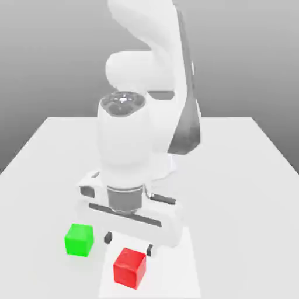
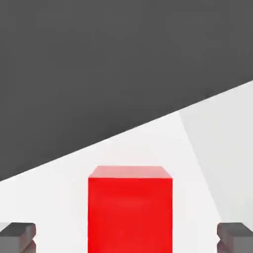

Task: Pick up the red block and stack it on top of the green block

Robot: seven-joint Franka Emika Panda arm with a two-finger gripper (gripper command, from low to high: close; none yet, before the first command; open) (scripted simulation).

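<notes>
Red block (image 1: 129,268): flat on a pale sheet (image 1: 178,280), with no grip on it. Roughly a cube; no long axis to speak of.

Green block (image 1: 79,240): towards the exterior view's left from the red block and a little farther from that camera, well apart; upright on the table (image 1: 35,204), top face bare, ready to serve as base.

Gripper (image 1: 129,243), one only, on a single arm (image 1: 124,140): fingers wide apart, empty. Found near the red block, higher up in the exterior view, pointing down.

Key relation, red block to gripper: in the hand view, midway across the gap between the fingers, with room to either side and sides square to the closing line. Judged to lie below fingertip level, close to directly under; exact height of the gap, cannot tell. No turn of the wrist apparently called for.

Step in hand, by judgement: lining up for the grasp, at the opening of the task; lift and stacking both outstanding. Next move: straight descent about the red block, then closing on two opposite sides. Risk: a slight offset across the faces, giving a grip near one edge and a tilt on lifting.
</notes>
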